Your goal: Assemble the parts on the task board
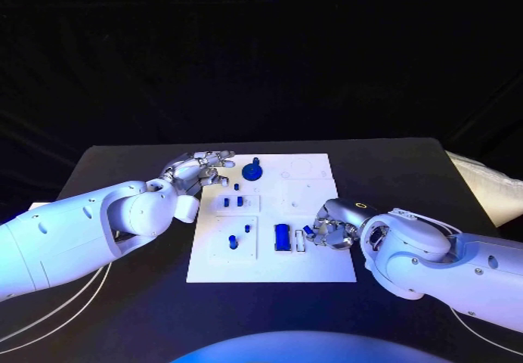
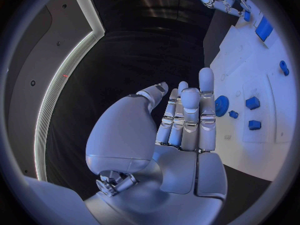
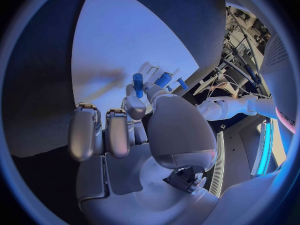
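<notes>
Task board point(image 1: 316, 265), the white plate, lies in the middle of the black worktop point(image 1: 414, 162), with several blue parts already on it or standing in it: a round knobbed part point(image 1: 253, 171) at its far edge, two small pegs point(image 1: 232, 202) in a recess left of centre, an oval part point(image 1: 232, 242) nearer, and a long rectangular block point(image 1: 283, 237) in a slot near the middle of the near half.

The right hand point(image 1: 330, 229) hovers over the near right part of the board, just right of that block. Its fingers point(image 3: 135, 106) are curled in, and the right wrist view shows a small blue pin point(image 3: 137, 83) pinched upright at their tips. I judge the step in hand to be carrying this pin to its seat on the board; which hole it is meant for I cannot tell.

The left hand point(image 1: 199, 172) is at the far left corner of the board, just left of the knobbed part. Its fingers point(image 2: 187, 117) are straight and close together in the left wrist view, and it holds nothing; whether it is in contact with the board is not clear.

The next move seems to call for lining the pin up vertically over its hole and lowering it gently, keeping the pinch firm so the pin does not tilt or slip.
</notes>
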Controlling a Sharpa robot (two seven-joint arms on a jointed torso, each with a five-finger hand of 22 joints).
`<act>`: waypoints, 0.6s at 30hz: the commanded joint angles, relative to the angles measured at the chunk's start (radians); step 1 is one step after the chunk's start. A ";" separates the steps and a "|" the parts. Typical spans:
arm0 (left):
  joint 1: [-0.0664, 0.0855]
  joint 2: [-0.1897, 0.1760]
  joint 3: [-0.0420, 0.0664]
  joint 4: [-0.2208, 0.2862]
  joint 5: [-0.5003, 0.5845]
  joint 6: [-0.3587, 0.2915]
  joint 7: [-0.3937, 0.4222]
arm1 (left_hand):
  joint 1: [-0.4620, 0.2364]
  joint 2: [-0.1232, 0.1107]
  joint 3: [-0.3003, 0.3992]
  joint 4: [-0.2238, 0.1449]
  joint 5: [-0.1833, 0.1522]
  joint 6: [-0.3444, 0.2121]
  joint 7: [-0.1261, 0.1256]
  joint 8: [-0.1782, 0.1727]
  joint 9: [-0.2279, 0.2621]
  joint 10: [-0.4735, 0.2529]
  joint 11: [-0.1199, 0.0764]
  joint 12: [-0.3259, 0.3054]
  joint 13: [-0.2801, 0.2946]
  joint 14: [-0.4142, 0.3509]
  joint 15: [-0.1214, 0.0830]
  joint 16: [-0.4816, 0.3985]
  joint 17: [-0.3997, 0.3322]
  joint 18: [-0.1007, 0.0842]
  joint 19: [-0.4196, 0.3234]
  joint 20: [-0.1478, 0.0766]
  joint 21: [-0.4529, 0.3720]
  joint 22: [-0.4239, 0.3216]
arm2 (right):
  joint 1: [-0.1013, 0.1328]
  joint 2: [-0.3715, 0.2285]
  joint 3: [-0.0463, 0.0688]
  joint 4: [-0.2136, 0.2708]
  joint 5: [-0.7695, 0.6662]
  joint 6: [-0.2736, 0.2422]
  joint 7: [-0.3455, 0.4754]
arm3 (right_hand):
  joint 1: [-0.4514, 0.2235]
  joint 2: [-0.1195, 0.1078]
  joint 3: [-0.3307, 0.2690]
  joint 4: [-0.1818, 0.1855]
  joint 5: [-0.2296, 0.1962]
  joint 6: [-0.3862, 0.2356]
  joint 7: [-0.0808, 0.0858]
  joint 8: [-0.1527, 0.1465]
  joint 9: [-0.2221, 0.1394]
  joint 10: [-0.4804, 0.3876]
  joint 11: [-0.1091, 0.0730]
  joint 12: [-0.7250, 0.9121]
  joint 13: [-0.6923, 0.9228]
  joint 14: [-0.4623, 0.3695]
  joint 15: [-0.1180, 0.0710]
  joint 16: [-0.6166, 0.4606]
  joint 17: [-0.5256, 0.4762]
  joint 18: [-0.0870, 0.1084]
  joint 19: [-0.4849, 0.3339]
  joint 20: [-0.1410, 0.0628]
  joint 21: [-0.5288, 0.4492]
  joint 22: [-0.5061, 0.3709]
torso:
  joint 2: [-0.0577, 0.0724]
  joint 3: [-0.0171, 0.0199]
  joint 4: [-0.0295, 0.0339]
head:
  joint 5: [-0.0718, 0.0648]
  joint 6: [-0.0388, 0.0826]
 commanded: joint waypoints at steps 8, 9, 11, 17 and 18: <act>0.001 0.004 0.001 0.003 -0.004 0.019 0.004 | 0.011 0.002 0.001 -0.006 0.006 -0.007 -0.003 0.005 -0.001 -0.009 0.001 0.004 0.001 -0.007 0.003 -0.004 -0.001 0.011 0.003 0.002 -0.006 -0.001 | 0.000 0.033 0.000 -0.020 0.124 0.037 -0.005 | -0.035 0.002 0.014 0.024 0.004 0.018 -0.001 0.000 0.004 0.021 -0.002 0.032 0.025 0.067 -0.006 0.008 0.056 -0.014 0.007 0.000 0.009 0.007 | 0.000 0.0003 -0.0014 | 0.000 0.000; 0.001 0.004 0.001 0.004 -0.004 0.019 0.004 | 0.011 0.002 0.001 -0.006 0.006 -0.007 -0.003 0.005 -0.001 -0.009 0.001 0.004 0.001 -0.007 0.003 -0.004 -0.001 0.011 0.003 0.002 -0.006 -0.001 | 0.000 0.035 0.000 -0.021 0.127 0.038 -0.005 | -0.035 0.002 0.014 0.025 0.004 0.018 -0.001 0.000 0.004 0.021 -0.002 0.033 0.025 0.067 -0.006 0.008 0.056 -0.014 0.007 0.000 0.009 0.008 | 0.000 0.0002 -0.0015 | -0.001 0.000; 0.001 0.004 0.001 0.004 -0.004 0.019 0.003 | 0.011 0.002 0.001 -0.007 0.006 -0.008 -0.002 0.005 -0.001 -0.010 0.001 0.005 0.001 -0.009 0.003 -0.005 -0.003 0.011 0.002 0.003 -0.008 -0.002 | -0.001 0.039 0.000 -0.023 0.125 0.039 -0.005 | -0.037 0.002 0.015 0.026 0.004 0.019 -0.001 0.000 0.005 0.022 -0.002 0.034 0.026 0.067 -0.006 0.008 0.056 -0.014 0.007 0.000 0.009 0.008 | 0.001 0.0003 -0.0010 | 0.000 -0.001; 0.001 0.005 0.001 0.005 -0.004 0.020 0.003 | 0.011 0.002 0.001 -0.007 0.006 -0.008 -0.002 0.005 -0.001 -0.010 0.001 0.005 0.001 -0.009 0.003 -0.005 -0.003 0.011 0.002 0.003 -0.008 -0.002 | -0.001 0.049 0.000 -0.029 0.115 0.045 -0.006 | -0.053 -0.002 0.015 0.036 -0.001 0.023 -0.002 0.002 0.006 0.026 -0.002 0.043 0.035 0.067 -0.006 0.009 0.057 -0.015 0.007 -0.001 0.010 0.009 | 0.000 0.0000 0.0002 | -0.001 -0.001; 0.001 0.005 0.001 0.005 -0.004 0.020 0.002 | 0.011 0.002 0.001 -0.007 0.006 -0.008 -0.002 0.005 -0.001 -0.010 0.001 0.005 0.001 -0.009 0.003 -0.005 -0.003 0.011 0.002 0.003 -0.008 -0.002 | -0.001 0.050 0.000 -0.029 0.115 0.045 -0.006 | -0.058 -0.004 0.015 0.039 -0.005 0.024 -0.002 0.002 0.007 0.027 -0.002 0.044 0.036 0.067 -0.006 0.009 0.058 -0.015 0.007 -0.001 0.010 0.009 | 0.000 0.0003 0.0002 | -0.001 -0.001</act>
